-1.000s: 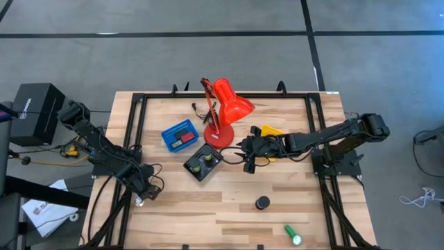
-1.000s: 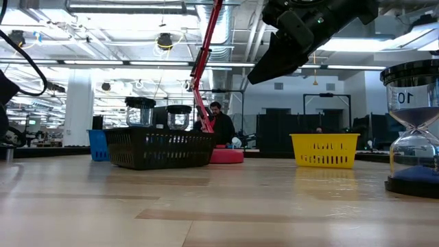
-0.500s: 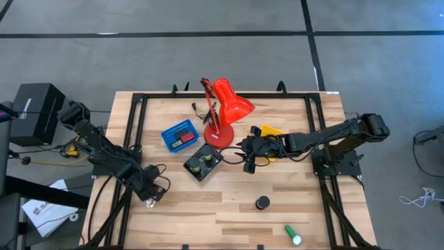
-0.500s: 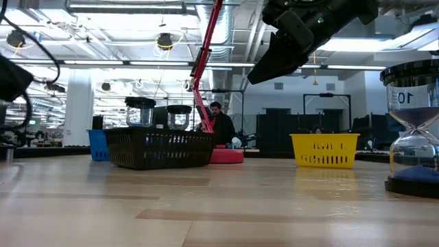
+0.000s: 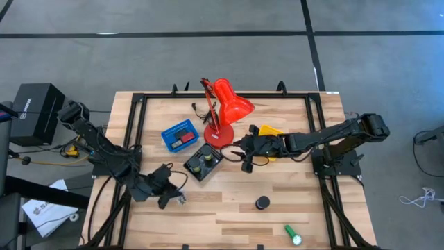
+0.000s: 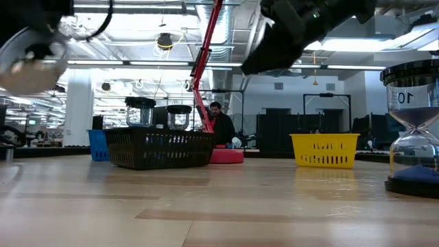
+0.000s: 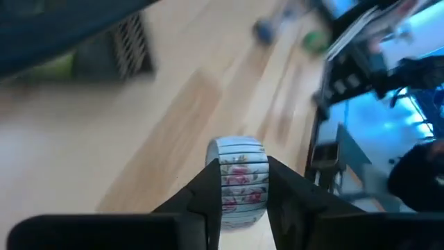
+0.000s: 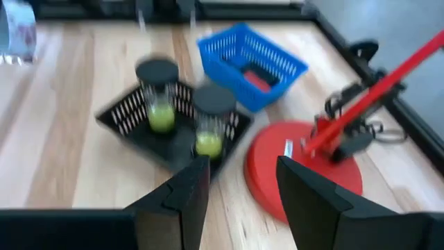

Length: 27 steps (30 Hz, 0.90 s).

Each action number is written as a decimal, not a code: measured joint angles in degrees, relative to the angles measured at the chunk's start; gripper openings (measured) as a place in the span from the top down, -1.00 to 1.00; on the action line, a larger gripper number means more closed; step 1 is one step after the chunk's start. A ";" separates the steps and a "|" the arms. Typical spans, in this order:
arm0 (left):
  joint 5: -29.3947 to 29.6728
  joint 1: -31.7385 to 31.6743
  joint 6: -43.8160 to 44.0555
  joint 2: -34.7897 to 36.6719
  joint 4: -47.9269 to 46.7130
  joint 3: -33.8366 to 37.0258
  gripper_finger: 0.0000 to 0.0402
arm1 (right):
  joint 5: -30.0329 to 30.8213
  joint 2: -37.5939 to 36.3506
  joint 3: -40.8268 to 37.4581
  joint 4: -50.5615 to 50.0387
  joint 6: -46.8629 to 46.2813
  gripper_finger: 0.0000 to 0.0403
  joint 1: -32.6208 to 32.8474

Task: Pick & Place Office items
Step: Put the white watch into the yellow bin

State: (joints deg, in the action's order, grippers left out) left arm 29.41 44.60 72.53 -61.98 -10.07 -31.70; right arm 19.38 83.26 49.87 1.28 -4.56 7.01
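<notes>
A: Since a second ago, left tool [image 5: 173, 194] has swung from the bench's left edge in toward the middle-front; right tool [image 5: 244, 154] barely shifted.

B: High view?

A: Left tool is well above the bench [image 5: 229, 208], in front of the black tray [image 5: 202, 163]. Right tool is between the black tray and the yellow tray [image 5: 270, 130], just right of the red lamp [image 5: 223, 111] base. Blue tray [image 5: 180, 135] has a red block [image 5: 185, 139] inside. Small black round item [image 5: 261, 203] stands well apart at front right, green cylinder [image 5: 293, 235] near the front edge.

B: Low view?

A: Left tool [image 6: 31, 58] blurred at upper left, a pale round thing in it. Right arm is dark overhead at upper right. Black tray [image 6: 159, 147], blue tray [image 6: 98, 145], yellow tray [image 6: 324, 150] in a row across the bench; hourglass [image 6: 413, 130] at the right edge. Person [image 6: 221, 125] in the room behind.

B: Left wrist?

A: Fingers [image 7: 208, 201] clenched on a floral tape roll [image 7: 238, 178], held above the wood; so the roll is in the left tool, off the bench.

B: Right wrist?

A: Fingers [image 8: 187, 191] spread apart, nothing between. Beyond them: black tray [image 8: 128, 111] holding two jars [image 8: 208, 121] with green inside, blue tray [image 8: 277, 59] with the red block [image 8: 257, 81], lamp base [image 8: 277, 167].
</notes>
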 joint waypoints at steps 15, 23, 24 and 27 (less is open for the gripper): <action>6.86 -16.24 -40.14 0.00 17.24 -0.18 0.57 | 0.06 4.60 -0.02 13.52 -1.24 0.21 -0.07; 1.59 -23.14 -43.41 0.00 19.64 -0.14 0.61 | 0.13 11.04 4.03 19.15 4.83 0.21 -0.37; 1.62 -23.25 -43.41 0.00 19.58 -0.10 0.60 | 0.00 11.51 4.91 19.14 5.33 0.21 -0.24; 1.49 -23.21 -43.43 -0.63 19.52 -0.03 0.58 | -0.02 14.02 8.34 19.54 3.19 0.21 0.15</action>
State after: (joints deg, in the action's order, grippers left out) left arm 30.90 21.39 29.10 -62.60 9.45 -31.73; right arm 19.35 97.28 58.21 20.82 -1.37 7.16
